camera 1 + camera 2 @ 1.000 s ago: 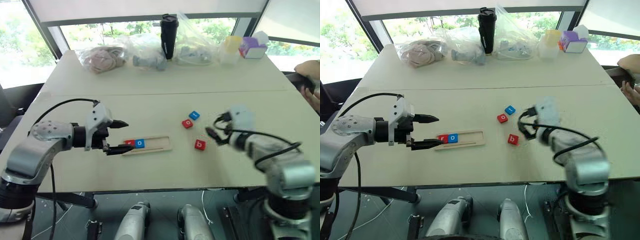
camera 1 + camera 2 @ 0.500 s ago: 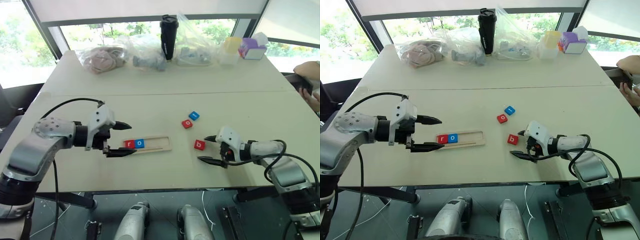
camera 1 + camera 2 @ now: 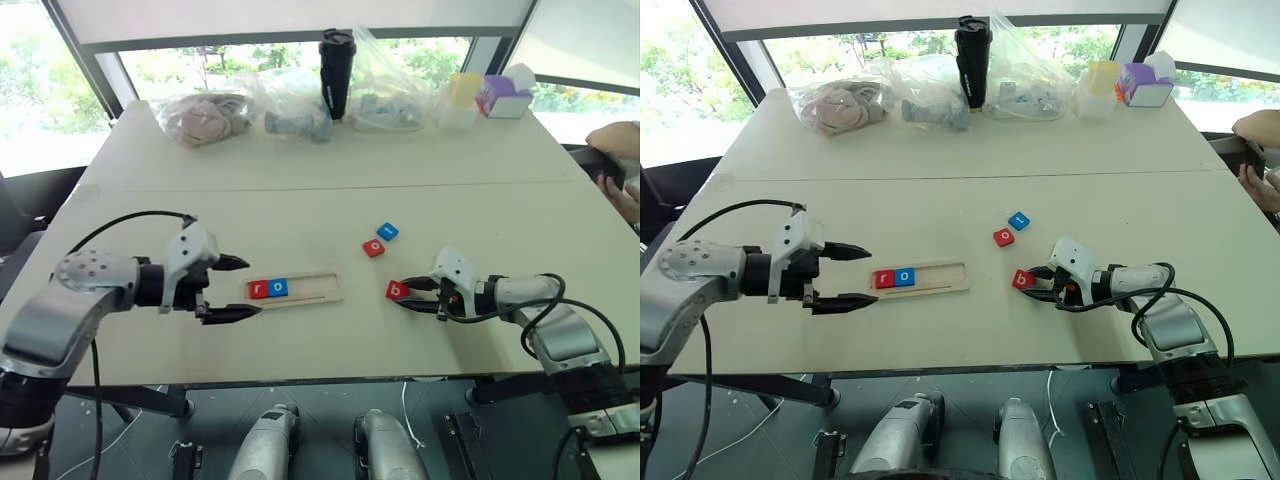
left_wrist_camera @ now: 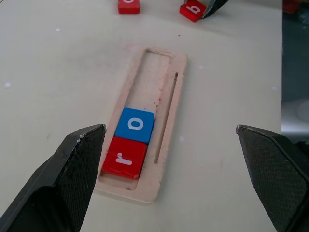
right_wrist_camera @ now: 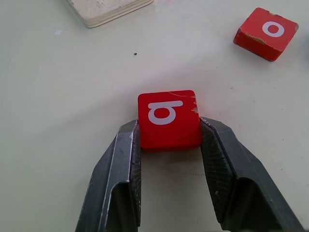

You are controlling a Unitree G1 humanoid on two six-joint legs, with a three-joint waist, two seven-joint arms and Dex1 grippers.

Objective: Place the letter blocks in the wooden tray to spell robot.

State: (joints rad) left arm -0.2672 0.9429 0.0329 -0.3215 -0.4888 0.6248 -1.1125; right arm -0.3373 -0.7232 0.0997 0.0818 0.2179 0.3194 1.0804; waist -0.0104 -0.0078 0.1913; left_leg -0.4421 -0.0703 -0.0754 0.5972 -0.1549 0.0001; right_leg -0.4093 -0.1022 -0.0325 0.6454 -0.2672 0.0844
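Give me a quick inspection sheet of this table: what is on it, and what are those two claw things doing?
Surface: pale beige table, two tops joined.
Job's things: light wooden tray holding red r tile and blue o tile; red b tile, red o tile, blue tile loose.
Clutter: plastic bags, black tumbler, purple box at far edge.
Grippers: left gripper open beside tray; right gripper shut on red b tile.
Cables: black cables on arms.
Surroundings: windows, a person's hand.
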